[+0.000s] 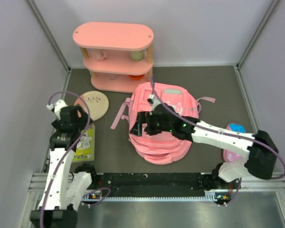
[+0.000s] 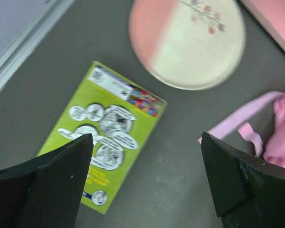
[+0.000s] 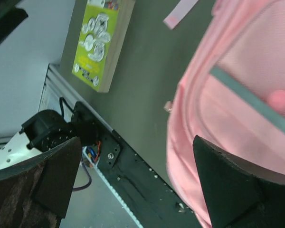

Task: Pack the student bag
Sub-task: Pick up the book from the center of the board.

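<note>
Your left pincer (image 2: 146, 137) hangs wide open and empty above the flat lime-green box with cartoon print (image 2: 109, 128). The right pincer (image 3: 137, 140), equally spread and empty, sits over the left side of the soft pink fabric student bag (image 1: 159, 149), which lies mid-worktop in front of the pink three-tier shelf (image 1: 114, 57). The box lies flat, so your fingers may skid off it. The loose pink strap (image 2: 247, 114) is near: snag it and the bag drags. Pinching only slack fabric could slide the bag.
</note>
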`<action>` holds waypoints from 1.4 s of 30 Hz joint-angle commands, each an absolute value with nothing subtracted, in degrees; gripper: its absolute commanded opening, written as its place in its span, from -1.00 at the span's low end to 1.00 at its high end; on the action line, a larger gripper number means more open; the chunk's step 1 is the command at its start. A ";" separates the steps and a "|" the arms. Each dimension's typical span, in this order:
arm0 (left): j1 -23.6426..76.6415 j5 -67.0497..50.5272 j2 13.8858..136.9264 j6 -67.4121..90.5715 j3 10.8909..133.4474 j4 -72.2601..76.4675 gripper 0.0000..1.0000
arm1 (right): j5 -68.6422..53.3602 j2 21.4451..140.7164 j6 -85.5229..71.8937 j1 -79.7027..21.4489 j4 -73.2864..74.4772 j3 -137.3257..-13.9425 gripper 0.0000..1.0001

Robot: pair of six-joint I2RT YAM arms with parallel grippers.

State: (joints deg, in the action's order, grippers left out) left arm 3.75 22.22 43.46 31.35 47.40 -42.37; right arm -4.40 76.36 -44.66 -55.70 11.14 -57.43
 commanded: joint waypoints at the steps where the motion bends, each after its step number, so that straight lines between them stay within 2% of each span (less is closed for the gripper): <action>1: -11.66 14.17 46.47 27.86 45.70 -40.26 0.98 | -1.93 82.87 -47.28 -61.43 5.72 -64.42 0.98; 6: -24.94 7.58 51.05 30.49 43.25 -35.52 0.98 | -5.53 91.13 -46.93 -65.03 4.83 -69.68 0.98; 18: -27.07 15.81 66.08 33.22 43.07 -30.94 0.98 | -9.23 98.26 -47.55 -65.39 3.60 -72.33 0.98; 22: -26.98 14.15 68.90 31.64 42.72 -27.34 0.98 | -9.06 98.87 -47.72 -65.30 3.51 -72.07 0.98; 30: -27.07 6.61 77.51 32.61 40.00 -25.67 0.96 | -8.44 101.25 -47.90 -64.69 3.34 -73.47 0.98; 32: -27.07 4.84 78.74 33.05 38.59 -25.66 0.88 | -8.88 102.73 -47.90 -64.43 2.82 -74.26 0.98; 37: -26.89 -8.85 76.65 34.19 33.77 -23.65 0.73 | -10.81 106.96 -48.52 -63.54 2.55 -76.99 0.98; 42: -26.81 -15.55 70.85 32.18 30.68 -23.81 0.67 | -12.57 111.43 -48.78 -63.54 2.64 -79.45 0.98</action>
